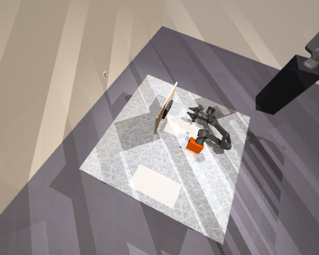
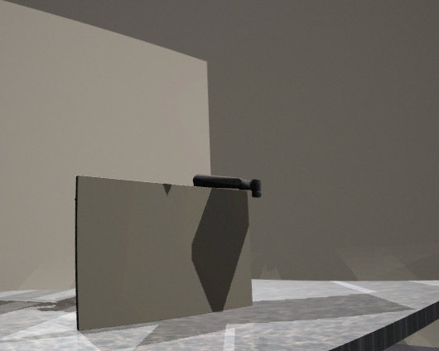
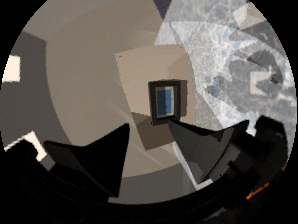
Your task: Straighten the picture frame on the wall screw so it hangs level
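The dark picture frame (image 1: 167, 110) (image 3: 152, 102) hangs on the front of the upright beige panel (image 1: 159, 121) (image 2: 131, 248) (image 3: 135, 65). In the wrist view its edges run askew to the panel's long edge, and its end nearer the fingers looks higher; the amount is unclear. The screw and the notched strip are hidden. My gripper (image 1: 188, 110) (image 3: 149, 124) is open and empty, in front of the panel with a gap to the frame. One fingertip overlaps the frame's near end in the wrist view. The exterior view shows only the panel's back and a bit of the arm (image 2: 219, 181).
The orange block (image 1: 195, 146) sits at the arm's base on the marbled table (image 1: 110, 162). A pale rectangle (image 1: 155, 186) lies toward one table edge. A tall black pedestal (image 1: 275, 90) with a grey arm on top stands beyond the table. An outlet (image 1: 105, 74) is on the room wall.
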